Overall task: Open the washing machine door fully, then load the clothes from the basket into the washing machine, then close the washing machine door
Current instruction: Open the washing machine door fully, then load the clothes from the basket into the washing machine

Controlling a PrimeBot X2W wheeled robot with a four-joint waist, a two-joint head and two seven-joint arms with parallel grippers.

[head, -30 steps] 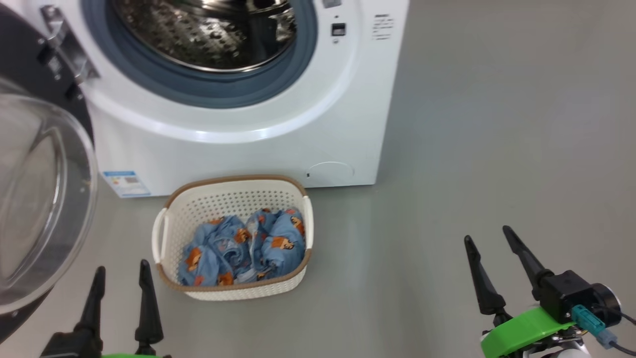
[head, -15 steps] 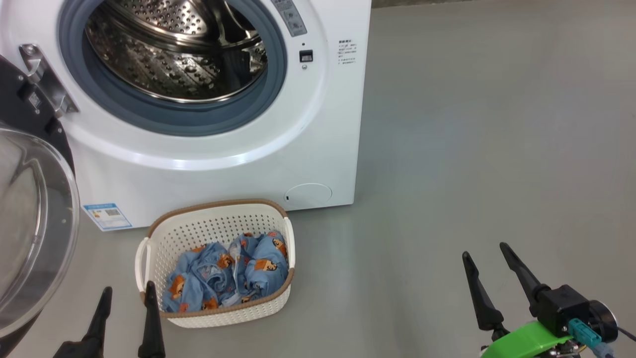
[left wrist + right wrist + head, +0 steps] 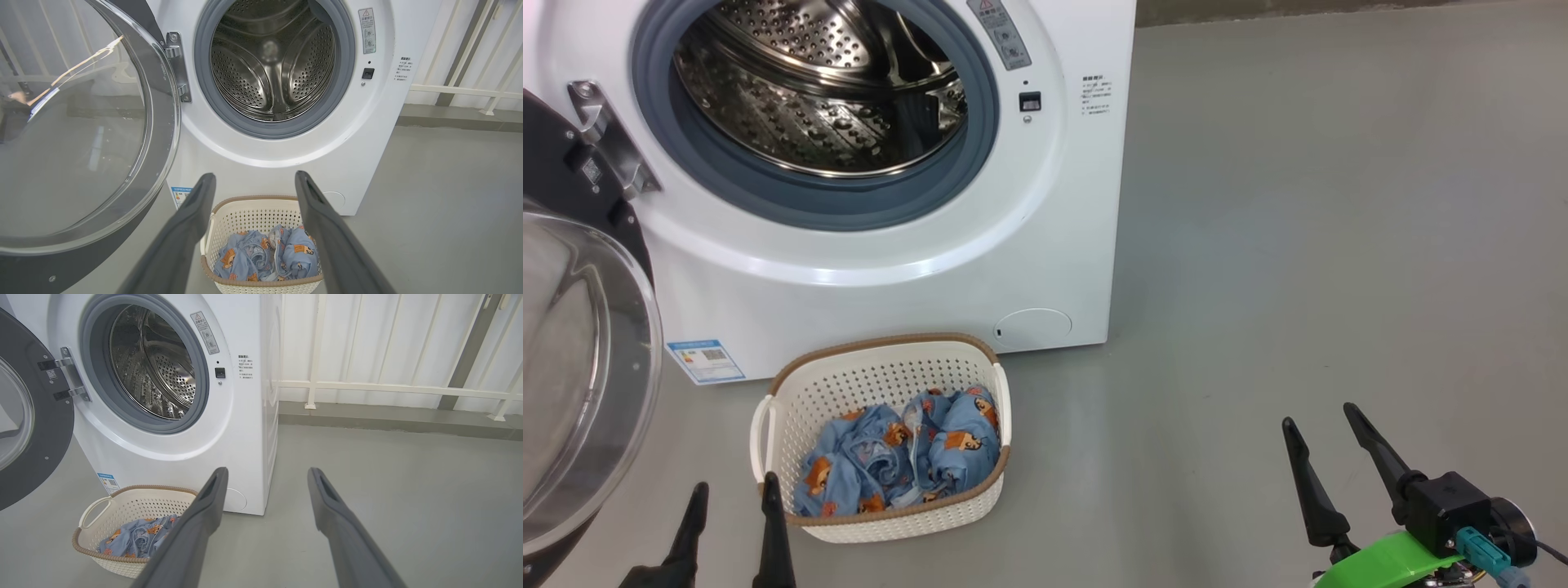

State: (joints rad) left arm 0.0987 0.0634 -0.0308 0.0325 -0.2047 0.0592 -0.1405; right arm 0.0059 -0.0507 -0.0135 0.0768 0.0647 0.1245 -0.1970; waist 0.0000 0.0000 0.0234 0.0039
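Observation:
The white washing machine (image 3: 1045,245) stands open, its steel drum (image 3: 817,90) empty. Its black-rimmed glass door (image 3: 580,367) hangs swung out at the left, also seen as the washing machine door (image 3: 77,134) and door (image 3: 28,416) in the wrist views. On the floor in front sits the cream basket (image 3: 882,523) holding the light blue bear-print clothes (image 3: 903,457). My left gripper (image 3: 734,490) is open and empty, just left of the basket's near corner. My right gripper (image 3: 1319,412) is open and empty, far right over bare floor. The left wrist view looks over the basket (image 3: 253,212) and clothes (image 3: 269,257).
Grey floor (image 3: 1339,204) spreads to the right of the machine. A white railing (image 3: 388,388) and a low kerb run along the wall behind. The open door takes up the space left of the basket.
The head view has lifted and shifted, showing more of the drum and placing the basket lower. Both grippers stay open, and the basket and clothes lie as before.

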